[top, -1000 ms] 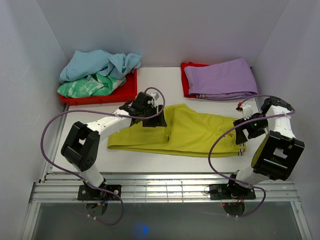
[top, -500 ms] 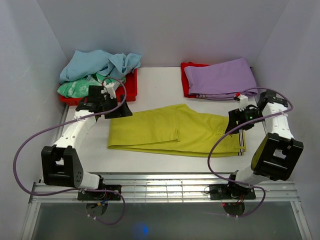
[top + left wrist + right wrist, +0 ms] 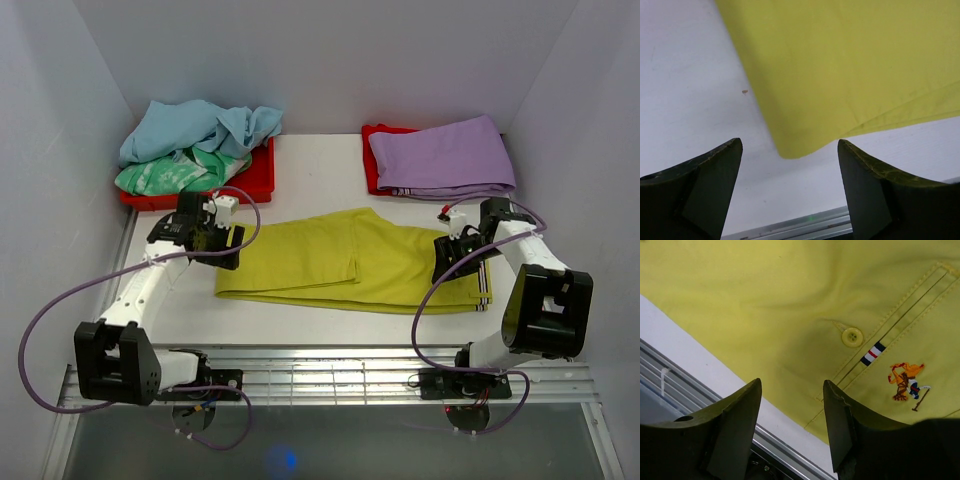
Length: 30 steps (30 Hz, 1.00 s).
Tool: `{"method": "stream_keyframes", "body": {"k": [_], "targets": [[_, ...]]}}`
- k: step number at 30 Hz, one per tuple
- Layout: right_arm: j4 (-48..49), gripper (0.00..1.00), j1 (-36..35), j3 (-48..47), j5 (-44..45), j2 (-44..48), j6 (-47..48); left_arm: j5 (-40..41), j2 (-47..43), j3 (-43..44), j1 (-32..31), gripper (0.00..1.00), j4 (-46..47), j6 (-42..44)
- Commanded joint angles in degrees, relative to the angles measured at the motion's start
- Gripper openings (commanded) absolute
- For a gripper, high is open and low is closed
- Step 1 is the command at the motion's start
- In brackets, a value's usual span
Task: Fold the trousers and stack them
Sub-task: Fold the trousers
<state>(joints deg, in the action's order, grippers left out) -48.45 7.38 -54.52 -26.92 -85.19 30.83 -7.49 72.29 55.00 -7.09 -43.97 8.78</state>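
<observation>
**Two end effectors over the folded trousers**

Both arms are out over the bench [image 3: 300, 312], one at each end of the cloth. The trousers [image 3: 350, 262] lie flat across the middle of the frame, chartreuse yellow and doubled lengthwise into one long band, with the waist end toward the right edge.

Over on the left side of the overhead view, the left end effector [image 3: 230, 246] sits at the leg end of the trousers. From its wrist camera the two fingers [image 3: 705, 185] stand wide apart, nothing between them. The rounded corner of the fabric lies just below the gap, with bare bench around it.

Across to the right! The right end effector [image 3: 452, 262] is above the waist end. Its wrist view shows the fingers apart too, flat yellow cloth showing through the gap and no fold pinched there. Just past the fingertips are a yellow button [image 3: 852, 336], a small striped tab [image 3: 873, 353] and an embroidered rider logo [image 3: 907, 381] beside a stitched pocket line.

Up at the back, a red tray [image 3: 262, 180] in the upper left carries a light blue garment [image 3: 200, 128] piled over a green-patterned one [image 3: 165, 176]. In the upper right a folded lilac garment [image 3: 440, 155] rests on something red, well apart from the trousers.
</observation>
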Motion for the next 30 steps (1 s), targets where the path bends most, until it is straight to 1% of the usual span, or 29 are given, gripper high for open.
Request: {"method": "stream_keyframes", "body": {"k": [1, 2, 3, 4, 6, 8, 9, 10, 12, 14, 17, 18, 19, 22, 25, 30], "targets": [[2.3, 0.59, 0.1, 1.7, 1.9, 1.4, -1.7, 2.8, -7.9, -2.9, 0.1, 0.88, -0.9, 8.0], [2.3, 0.59, 0.1, 1.9, 2.0, 1.6, -1.5, 2.0, -10.6, -4.7, 0.1, 0.89, -0.4, 11.1], [2.3, 0.59, 0.1, 2.0, 2.6, 1.5, -1.3, 1.0, -11.4, -5.4, 0.1, 0.9, -0.6, 18.0], [2.4, 0.59, 0.1, 2.1, 3.0, 1.5, -1.1, 0.0, -12.1, -6.2, 0.0, 0.89, -0.7, 21.6], [2.5, 0.59, 0.1, 2.0, 4.0, 1.2, -1.0, 1.6, -12.4, -7.1, 0.0, 0.88, 1.5, 24.0], [2.3, 0.59, 0.1, 1.7, 4.2, 0.9, -1.2, 2.0, -9.3, -4.6, 0.0, 0.85, 1.1, 19.9], [2.4, 0.59, 0.1, 1.6, 4.2, 0.9, -1.6, 1.7, -5.2, -0.7, 0.0, 0.83, -0.7, 16.9], [2.6, 0.59, 0.1, 1.5, 4.1, 1.0, -1.8, 1.2, -3.3, 0.9, 0.0, 0.82, -1.6, 10.0], [2.3, 0.59, 0.1, 1.1, 4.0, 1.0, -2.1, 0.4, -0.3, 2.9, 0.0, 0.82, -2.3, 3.4], [1.8, 0.58, 0.1, 0.6, 4.2, 1.0, -2.0, 1.2, 2.8, 2.8, 0.1, 0.82, -1.8, -4.7], [1.3, 0.59, 0.1, -0.1, 4.9, 1.5, -1.5, 2.6, 6.2, 2.0, 0.1, 0.78, -0.9, -11.1], [1.2, 0.59, 0.1, -0.3, 5.2, 1.6, -1.5, 2.2, 6.9, 1.8, 0.1, 0.78, -0.6, -12.0], [1.1, 0.59, 0.1, -0.5, 5.3, 1.6, -1.2, 2.1, 7.4, 1.4, 0.1, 0.75, -0.1, -12.6], [0.6, 0.59, 0.1, -0.9, 5.3, 1.7, -1.2, 5.1, 9.1, 1.4, 0.1, 0.72, 2.0, -13.2], [0.6, 0.59, 0.1, -0.8, 5.0, 1.6, -1.5, 4.2, 11.3, 1.6, 0.1, 0.71, 3.0, -14.2], [0.5, 0.59, 0.1, -0.5, 5.5, 1.6, -1.4, 4.3, 15.6, 2.1, 0.1, 0.65, 5.2, -14.8]]}}
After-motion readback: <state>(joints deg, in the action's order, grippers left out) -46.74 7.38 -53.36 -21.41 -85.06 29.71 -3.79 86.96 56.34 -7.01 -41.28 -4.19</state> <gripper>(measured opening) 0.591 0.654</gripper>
